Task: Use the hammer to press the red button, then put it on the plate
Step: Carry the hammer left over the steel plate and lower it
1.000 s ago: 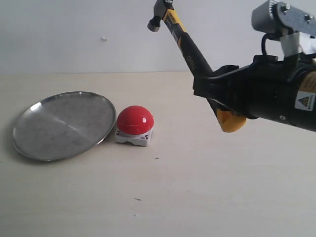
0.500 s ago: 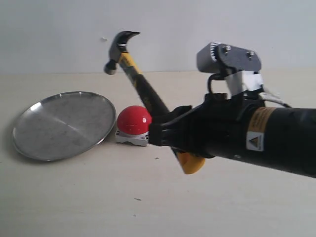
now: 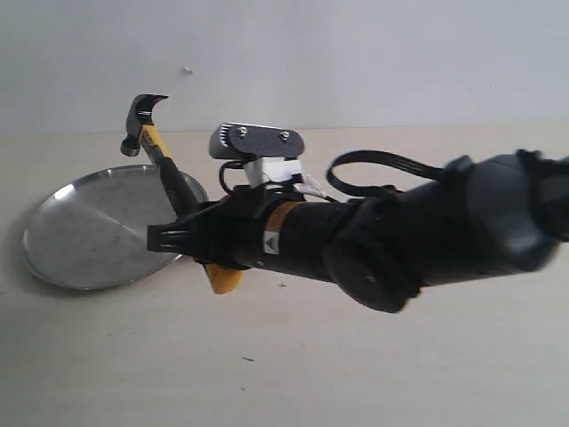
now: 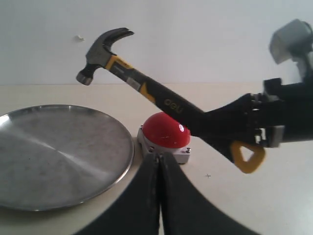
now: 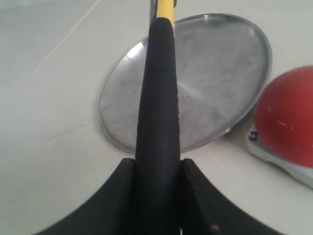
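Moved since earlier: the right arm has swung from the right side of the exterior view to the left centre. The hammer [image 3: 160, 153] came down with it, and its head went from the top edge to the upper left of the frame.
Right gripper [image 3: 178, 238]: clamped on the hammer's black handle, with the yellow end sticking out below the jaws.
Hammer: held in the air and tilted, head up and leaning left, above the plate's far rim in the exterior picture.
Red button [image 4: 164, 133]: on the table just beside the plate; the arm hides it in the exterior view. The handle crosses in front of its dome, and contact cannot be told.
Plate [image 3: 80, 233]: flat on the table, left centre of the exterior frame.
Left gripper [image 4: 159, 161]: fingers pressed together with nothing between them, pointing at the button's base.
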You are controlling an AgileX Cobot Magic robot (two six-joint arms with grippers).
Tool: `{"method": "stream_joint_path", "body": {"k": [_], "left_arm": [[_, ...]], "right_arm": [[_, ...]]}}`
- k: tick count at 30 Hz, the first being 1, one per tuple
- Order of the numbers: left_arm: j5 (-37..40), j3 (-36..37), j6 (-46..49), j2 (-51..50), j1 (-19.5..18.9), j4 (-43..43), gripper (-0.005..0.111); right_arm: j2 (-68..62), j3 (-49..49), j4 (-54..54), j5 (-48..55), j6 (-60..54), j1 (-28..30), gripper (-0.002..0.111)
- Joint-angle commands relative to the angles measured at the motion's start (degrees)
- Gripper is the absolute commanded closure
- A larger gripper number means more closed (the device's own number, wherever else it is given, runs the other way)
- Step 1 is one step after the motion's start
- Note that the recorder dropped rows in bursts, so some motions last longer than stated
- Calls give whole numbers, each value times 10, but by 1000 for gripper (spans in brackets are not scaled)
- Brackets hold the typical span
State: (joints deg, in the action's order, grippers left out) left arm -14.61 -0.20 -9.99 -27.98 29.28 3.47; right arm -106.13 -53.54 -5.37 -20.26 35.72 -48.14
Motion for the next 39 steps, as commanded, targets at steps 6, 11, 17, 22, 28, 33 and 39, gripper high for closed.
{"method": "stream_joint_path", "body": {"k": [6,11,17,22,28,33,39], "left_arm": [[-1,2,-2,2,-1,-1,107],[-1,2,-2,2,-1,-1,107],[-1,2,-2,2,-1,-1,107],[-1,2,-2,2,-1,-1,107],[-1,2,-2,2,-1,-1,107],[-1,2,-2,2,-1,-1,107],[-1,2,-2,2,-1,-1,107]], "right_arm": [[-132,-186,-5,-36,21,1,108],[-195,-242,-5,-38,37,1,108],[-246,-293,-5,-60,72,1,108],[-278,-327,-7,-65,103,1,108],[-302,-350,-8,-64,135,1,108],[-303,-350,-9,-63,138,1,108],[-303,-350,-9,-59,138,1,108]]}}
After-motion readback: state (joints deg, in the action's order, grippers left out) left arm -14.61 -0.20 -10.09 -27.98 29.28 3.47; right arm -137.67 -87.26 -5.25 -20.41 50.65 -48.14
